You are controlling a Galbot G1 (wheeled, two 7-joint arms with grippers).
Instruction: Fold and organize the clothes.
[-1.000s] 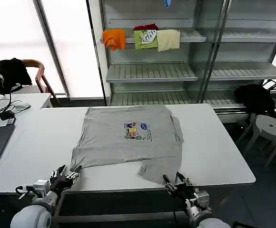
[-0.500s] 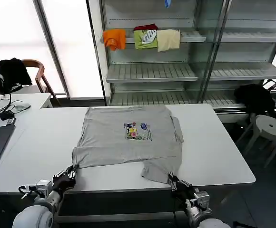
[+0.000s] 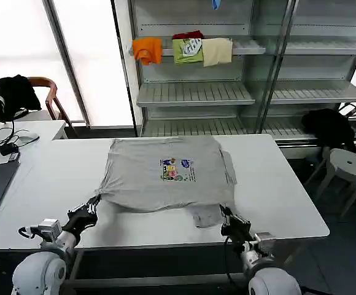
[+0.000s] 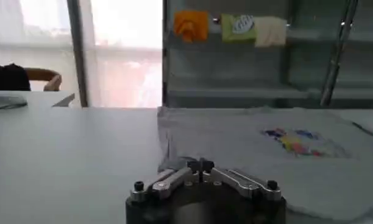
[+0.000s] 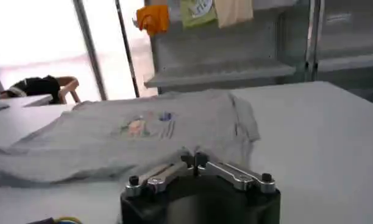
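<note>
The grey shirt (image 3: 166, 175) is spread on the desk (image 3: 49, 184), reaching away from both pincers. Its near corners are pinched closed by the left pincer (image 3: 93, 202) and right pincer (image 3: 225, 212).

One light grey shirt (image 3: 166, 174) with a multicoloured chest print lies on one white table (image 3: 288, 196). Four folded garments sit on the shelf: one orange (image 3: 147, 49), one red, one green (image 3: 188, 50), one cream (image 3: 217, 51). Two grippers, left (image 3: 89, 208) and right (image 3: 226, 216), are at the near edge.
</note>
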